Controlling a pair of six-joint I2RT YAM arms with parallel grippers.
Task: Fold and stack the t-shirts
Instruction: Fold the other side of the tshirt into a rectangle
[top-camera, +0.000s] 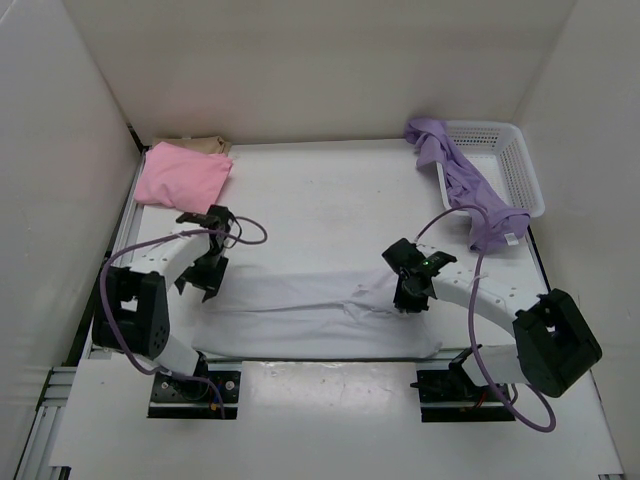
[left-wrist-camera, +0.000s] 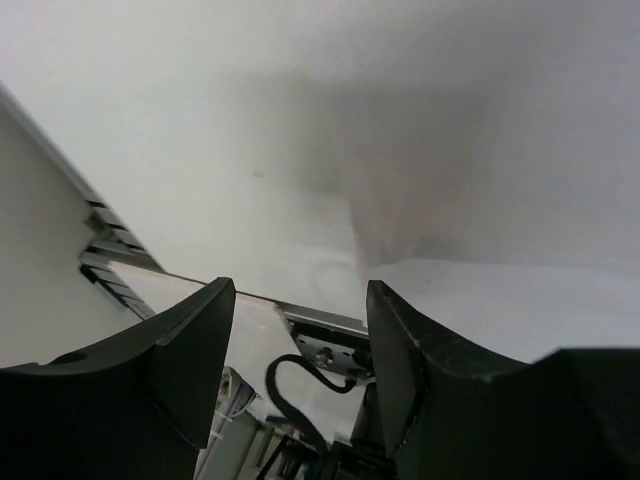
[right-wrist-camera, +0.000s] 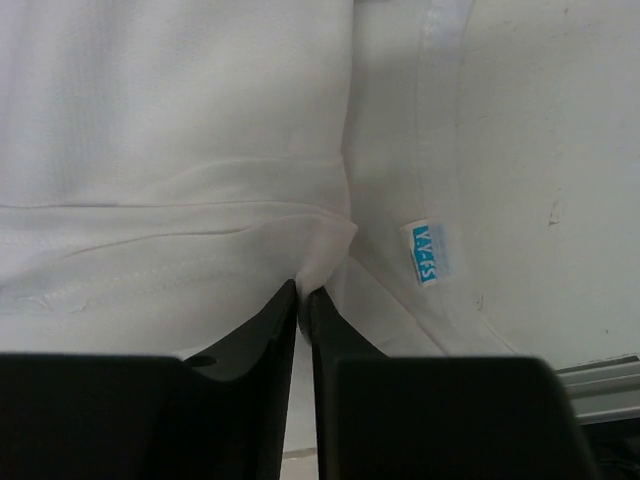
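Pinching white t-shirt (right-wrist-camera: 200, 150) fold in right hand (right-wrist-camera: 301, 292) | left hand (left-wrist-camera: 300, 300) spread, empty, near shirt's left end

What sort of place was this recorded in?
Likely a lab robot cell: plain white panel walls box in a white tabletop, with two robot arms bolted at its near edge and a white cloth t-shirt lying between them.

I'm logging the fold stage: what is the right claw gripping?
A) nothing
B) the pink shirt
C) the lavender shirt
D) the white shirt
D: in the right wrist view, the right claw is shut on a raised fold of the white shirt, beside its blue label.
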